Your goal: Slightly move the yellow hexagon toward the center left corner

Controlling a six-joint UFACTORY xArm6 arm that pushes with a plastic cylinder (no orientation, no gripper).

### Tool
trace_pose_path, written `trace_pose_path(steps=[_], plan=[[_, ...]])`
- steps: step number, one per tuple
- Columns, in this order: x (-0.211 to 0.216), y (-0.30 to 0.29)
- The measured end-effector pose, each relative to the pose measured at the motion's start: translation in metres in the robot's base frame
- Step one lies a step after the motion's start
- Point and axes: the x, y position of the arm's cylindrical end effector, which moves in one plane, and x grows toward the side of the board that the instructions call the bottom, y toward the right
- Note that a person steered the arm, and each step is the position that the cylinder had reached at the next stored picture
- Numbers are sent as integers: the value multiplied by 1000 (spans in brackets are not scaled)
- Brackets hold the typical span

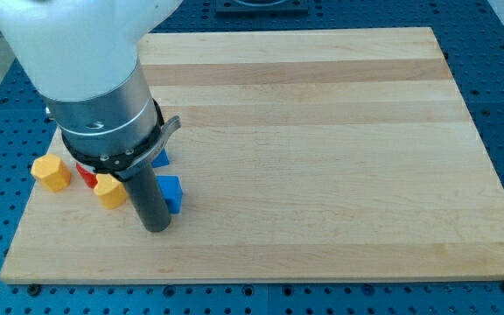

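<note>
Yellow hexagon [51, 172] sits near the surface's [322, 157] left edge. Your tip [157, 227] holds nothing, standing between a second yellow block [110, 190] and a blue block [171, 192]; a red block [87, 174] is partly hidden.

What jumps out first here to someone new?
The bulky arm housing filling the view's top left, with its dark rod coming down to my tip near the board's bottom left. Blocks crowd round it: a yellow block just left of the rod, a blue block just right, and a yellow hexagon further left.
</note>
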Motion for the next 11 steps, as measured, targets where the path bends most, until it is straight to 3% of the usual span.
trace_pose_path(steps=[1,2,3,6,8,11], plan=[[46,3],[57,-73],[27,-142],[-103,-144],[-61,-173],[-101,-175]])
